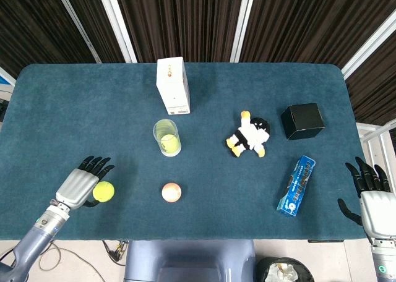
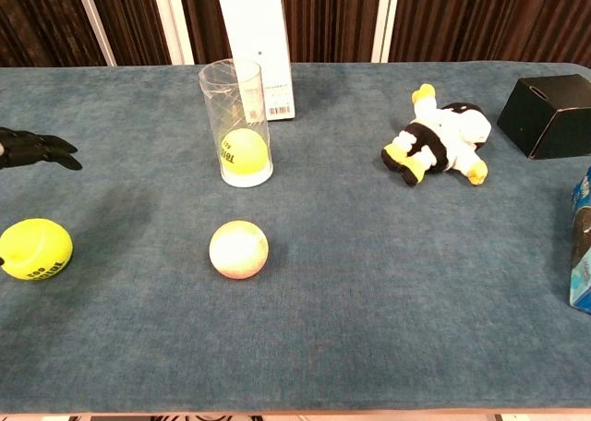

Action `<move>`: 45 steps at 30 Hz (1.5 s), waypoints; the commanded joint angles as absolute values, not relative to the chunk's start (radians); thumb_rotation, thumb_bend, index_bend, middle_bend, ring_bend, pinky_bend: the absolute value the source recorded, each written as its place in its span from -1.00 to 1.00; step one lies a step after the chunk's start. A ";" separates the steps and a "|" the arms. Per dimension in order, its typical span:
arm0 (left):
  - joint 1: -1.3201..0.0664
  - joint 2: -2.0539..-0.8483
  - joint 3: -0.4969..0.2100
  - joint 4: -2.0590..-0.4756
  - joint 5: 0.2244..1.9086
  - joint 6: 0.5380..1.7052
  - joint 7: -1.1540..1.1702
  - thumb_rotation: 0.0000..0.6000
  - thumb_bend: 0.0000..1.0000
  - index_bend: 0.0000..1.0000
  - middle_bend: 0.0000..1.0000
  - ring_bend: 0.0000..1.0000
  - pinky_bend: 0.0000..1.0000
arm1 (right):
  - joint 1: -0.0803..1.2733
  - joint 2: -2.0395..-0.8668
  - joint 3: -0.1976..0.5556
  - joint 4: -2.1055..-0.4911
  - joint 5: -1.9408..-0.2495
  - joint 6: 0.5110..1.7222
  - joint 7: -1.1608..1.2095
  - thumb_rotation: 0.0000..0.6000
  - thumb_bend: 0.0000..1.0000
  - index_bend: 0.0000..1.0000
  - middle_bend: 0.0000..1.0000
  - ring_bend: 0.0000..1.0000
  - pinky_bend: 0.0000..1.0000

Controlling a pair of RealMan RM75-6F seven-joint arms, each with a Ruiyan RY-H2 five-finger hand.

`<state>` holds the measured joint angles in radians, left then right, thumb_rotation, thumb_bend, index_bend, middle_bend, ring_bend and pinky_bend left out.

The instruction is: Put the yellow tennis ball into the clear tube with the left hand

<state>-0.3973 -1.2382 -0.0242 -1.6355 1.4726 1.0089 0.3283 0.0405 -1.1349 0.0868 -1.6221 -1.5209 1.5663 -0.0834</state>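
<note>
**Left hand spread open right by the ball**

Your left hand (image 1: 80,184) hovers over the near left part of the table (image 1: 62,109), palm down, fingers (image 2: 37,150) spread wide and holding nothing. The yellow tennis ball (image 1: 103,191) lies on the cloth just beside the hand, on its thumb side; in the head view the hand's edge overlaps the ball slightly, and you cannot tell from either view whether it touches. In the chest view the ball sits below the dark fingertips, with clear cloth between them.

Further out on the thumb side of that hand, a pale pink-and-white ball (image 1: 171,192) rests on the table, well apart from the yellow one. Beyond the fingertips and over toward the middle stands the clear tube (image 2: 236,124), upright with its mouth open at the top; a second yellow ball (image 2: 244,152) already sits at its bottom. Just behind the tube stands a tall white box (image 1: 173,85).

Far across from the left hand lie a black, white and yellow plush toy (image 1: 249,135), a black box (image 1: 302,120) and a blue packet (image 1: 296,185).

Your right hand (image 1: 371,195) is at the table's near right edge, fingers apart and pointing level, forward, holding nothing, near the blue packet but not touching it.
</note>
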 commanded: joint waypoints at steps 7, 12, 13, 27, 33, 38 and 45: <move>-0.418 -1.292 -0.003 -1.576 1.461 0.980 0.332 1.00 -0.91 -0.72 -0.74 -0.63 -0.53 | 0.041 -1.136 0.088 -1.621 -1.518 1.565 -0.082 1.00 -0.30 -0.74 -0.93 -0.78 -0.89; -0.421 -1.307 0.006 -1.561 1.470 0.990 0.337 1.00 -0.91 -0.70 -0.61 -0.55 -0.46 | 0.042 -1.136 0.088 -1.621 -1.518 1.563 -0.082 1.00 -0.30 -0.74 -0.93 -0.78 -0.89; -0.421 -1.308 0.007 -1.559 1.469 0.990 0.339 1.00 -0.91 -0.69 -0.58 -0.53 -0.45 | 0.042 -1.136 0.088 -1.621 -1.518 1.564 -0.083 1.00 -0.30 -0.74 -0.93 -0.78 -0.89; -0.437 -1.319 0.023 -1.545 1.447 0.973 0.378 1.00 -0.75 -0.50 -0.25 -0.34 -0.26 | 0.043 -1.139 0.086 -1.621 -1.521 1.561 -0.088 1.00 -0.30 -0.74 -0.93 -0.79 -0.89; -0.438 -1.328 0.033 -1.531 1.459 0.988 0.392 1.00 -0.58 -0.32 -0.09 -0.22 -0.13 | 0.042 -1.138 0.087 -1.622 -1.519 1.561 -0.087 1.00 -0.30 -0.74 -0.93 -0.79 -0.89; -0.440 -1.329 0.038 -1.527 1.440 0.978 0.424 1.00 -0.45 -0.16 -0.01 -0.15 -0.08 | 0.041 -1.135 0.088 -1.622 -1.517 1.564 -0.083 1.00 -0.30 -0.74 -0.93 -0.78 -0.89; -0.440 -1.308 0.026 -1.561 1.455 1.021 0.408 1.00 -0.42 -0.12 0.00 -0.14 -0.07 | 0.040 -1.135 0.088 -1.623 -1.519 1.564 -0.082 1.00 -0.30 -0.74 -0.93 -0.78 -0.89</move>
<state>-0.4397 -1.3160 0.0315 -1.5509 1.4494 1.0104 0.4185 0.0403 -1.1349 0.0875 -1.6229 -1.5187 1.5644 -0.0823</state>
